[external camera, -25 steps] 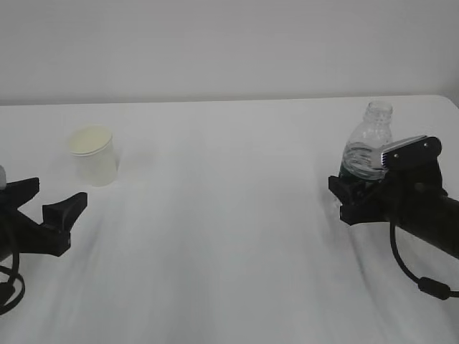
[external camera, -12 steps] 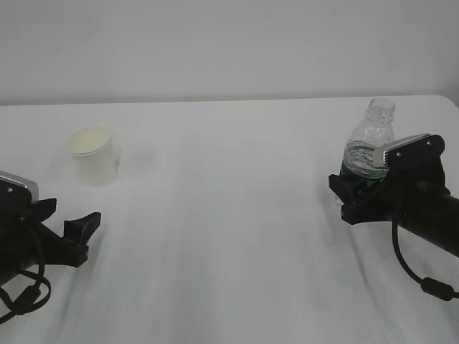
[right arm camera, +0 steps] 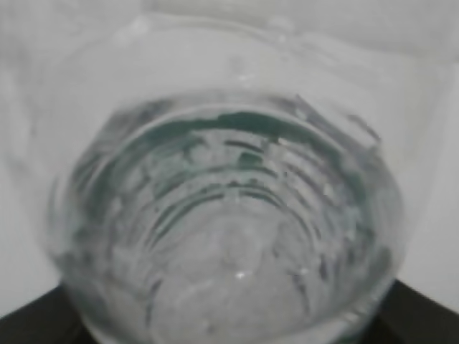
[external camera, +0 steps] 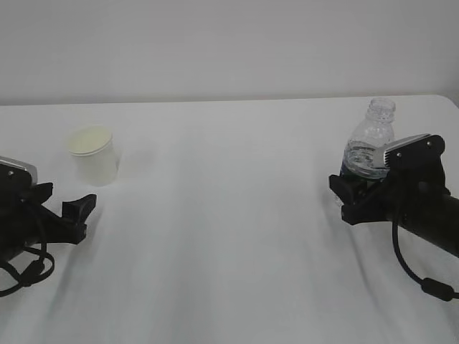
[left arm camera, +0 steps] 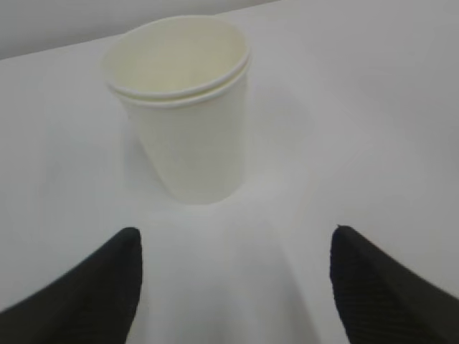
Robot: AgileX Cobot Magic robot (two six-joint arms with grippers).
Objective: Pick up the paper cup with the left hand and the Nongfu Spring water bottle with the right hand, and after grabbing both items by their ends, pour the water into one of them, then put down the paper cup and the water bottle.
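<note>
The white paper cup (external camera: 93, 155) stands upright on the table at the left; its cream inside and a doubled rim show in the left wrist view (left arm camera: 183, 107). My left gripper (external camera: 68, 208) is low on the table just in front of the cup, open and empty (left arm camera: 235, 233), its black fingertips (left arm camera: 115, 279) short of the cup's base. At the right, the clear Nongfu Spring water bottle (external camera: 369, 140), uncapped, rises from my right gripper (external camera: 346, 198), which is shut on its green-banded lower part. The bottle fills the right wrist view (right arm camera: 229, 215), with water visible inside.
The white table (external camera: 229, 236) runs back to a pale wall, and its rounded far right corner lies just behind the bottle. The right arm's black cable (external camera: 423, 283) hangs over the table at the lower right.
My left gripper has moved right and towards the cup, and its silver plate has come into view. The bottle stands slightly more upright in my right gripper, which has barely shifted.
</note>
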